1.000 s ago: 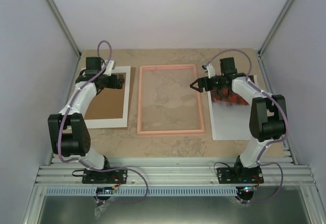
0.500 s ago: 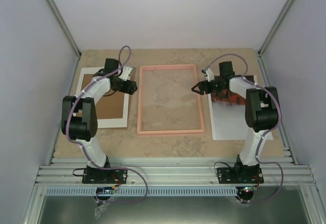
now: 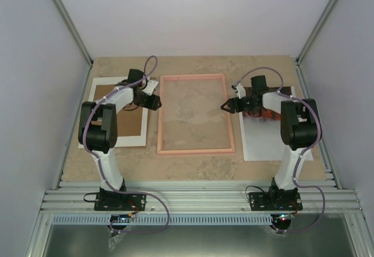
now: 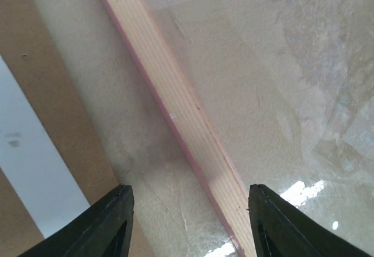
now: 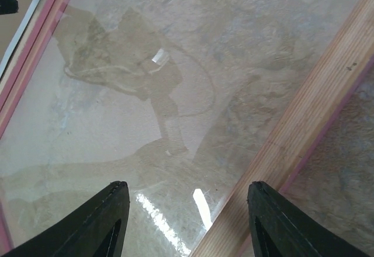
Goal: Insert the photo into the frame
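Overhead: the frame (image 3: 196, 150) is empty, with table showing through its clear pane. The photo (image 3: 263, 135) lies flat just right of the frame, ungripped, so I'd say nothing is done yet.

Left wrist: left gripper (image 4: 188, 194) has its jaws apart, straddling the frame's left rail.

Right wrist: right gripper (image 5: 187, 190) has its jaws apart over the pane, beside the right rail.

Pick and insert both remain.

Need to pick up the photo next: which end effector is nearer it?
Right. The right end effector hovers at the frame's right rail, beside the photo; the left end effector is at the left rail.
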